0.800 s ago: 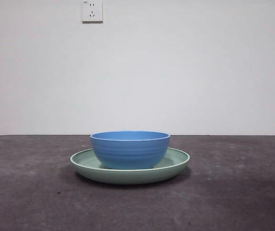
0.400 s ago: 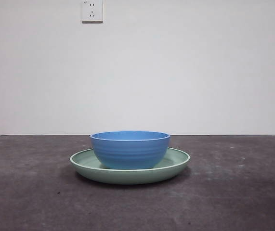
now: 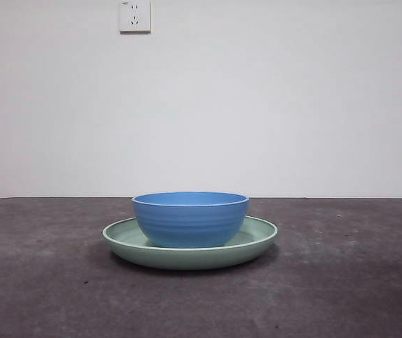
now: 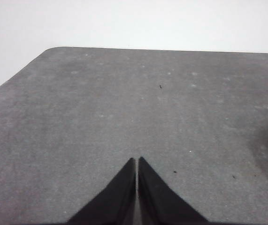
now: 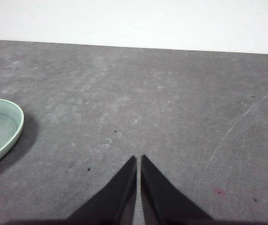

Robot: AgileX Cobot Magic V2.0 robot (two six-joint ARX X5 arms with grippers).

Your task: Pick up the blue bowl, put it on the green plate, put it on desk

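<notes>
While both arms wait off to the sides, the desk (image 3: 39, 282) stretches bare around the green plate (image 3: 257, 239), with the blue bowl (image 3: 190, 218) sitting upright in its middle. Right gripper (image 5: 138, 161), jaws pressed together and empty, has plate and bowl in view close by; left gripper (image 4: 136, 163), likewise closed on nothing, glimpses only the plate's edge, so the right looks nearer. Nothing blocks either approach; a wall socket (image 3: 134, 15) hangs behind.
</notes>
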